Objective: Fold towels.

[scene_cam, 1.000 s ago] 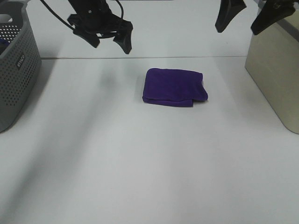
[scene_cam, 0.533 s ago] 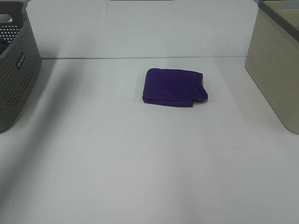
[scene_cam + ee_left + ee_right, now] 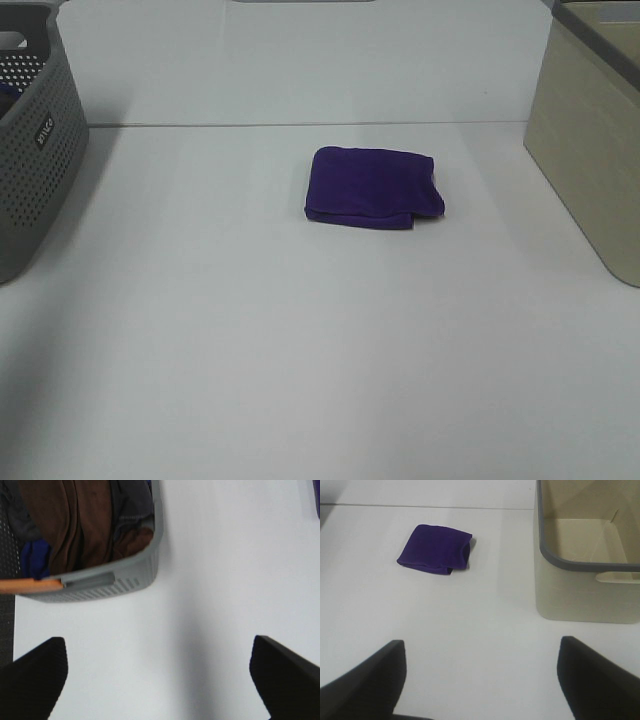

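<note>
The deep purple towel (image 3: pixel 372 187) lies folded into a small thick rectangle on the white table, a little right of centre and toward the back. It also shows in the right wrist view (image 3: pixel 435 548). No white tag shows. Neither arm appears in the exterior high view. My left gripper (image 3: pixel 160 680) is open and empty above bare table beside the grey basket. My right gripper (image 3: pixel 479 677) is open and empty, raised well back from the towel, with the beige bin to one side.
A grey perforated basket (image 3: pixel 38 160) stands at the left edge; in the left wrist view its rim (image 3: pixel 150 565) encloses brown, grey and blue cloths. A beige bin with a grey rim (image 3: pixel 590 150) stands at the right edge, empty inside in the right wrist view (image 3: pixel 580 540).
Both arms, seen at the top of the exterior high view one second ago, have withdrawn out of that view. The towel has not moved.
</note>
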### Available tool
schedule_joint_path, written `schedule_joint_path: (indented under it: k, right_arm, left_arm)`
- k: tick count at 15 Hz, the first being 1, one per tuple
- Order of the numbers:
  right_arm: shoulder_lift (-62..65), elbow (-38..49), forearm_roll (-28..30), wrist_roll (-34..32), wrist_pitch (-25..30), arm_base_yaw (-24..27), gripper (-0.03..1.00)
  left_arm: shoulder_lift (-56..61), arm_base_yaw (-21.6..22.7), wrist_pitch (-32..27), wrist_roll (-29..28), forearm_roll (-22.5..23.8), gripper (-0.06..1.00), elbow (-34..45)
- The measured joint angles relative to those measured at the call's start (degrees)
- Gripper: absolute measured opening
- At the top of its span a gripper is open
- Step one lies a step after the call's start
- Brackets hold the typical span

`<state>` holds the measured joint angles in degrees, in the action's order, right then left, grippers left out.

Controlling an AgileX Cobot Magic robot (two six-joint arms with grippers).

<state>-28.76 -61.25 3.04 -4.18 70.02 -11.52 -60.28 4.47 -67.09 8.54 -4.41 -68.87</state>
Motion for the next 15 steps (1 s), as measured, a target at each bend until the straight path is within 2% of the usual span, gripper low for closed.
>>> schedule_joint_path:
  k: [5,7,8,9,10,12,15]
  right_arm:
    - [13.69,12.66,0.00,0.11,0.06,0.00,0.81]
    - [20.68,17.93,0.00,0.46,-0.34,0.00,0.81]
    - [26.93,22.86,-0.46,0.52,-1.32,0.00,0.81]
    - [28.59,24.52,-0.86,0.52,-1.32,0.00,0.81]
    - [29.05,25.67,-1.26,0.52,-1.20,0.00,0.81]
    - [29.05,27.44,-1.66,0.63,-1.72,0.00,0.80]
    - [29.05,30.83,-1.66,0.63,-6.65,0.00,0.80]
  left_arm:
    - [34.38,0.00,4.76,0.23,0.06,0.91,26.76]
    - [44.58,0.00,4.81,0.23,0.29,0.91,30.94]
    - [54.26,0.00,2.52,0.23,0.52,0.91,33.52]
    - [58.33,0.00,0.17,0.23,0.52,0.91,34.38]
    - [60.28,0.00,-2.06,0.23,0.52,0.91,35.12]
    - [60.50,0.00,-2.46,0.23,0.23,0.91,36.67]
    - [60.50,0.00,-0.86,0.46,-0.52,0.91,37.87]
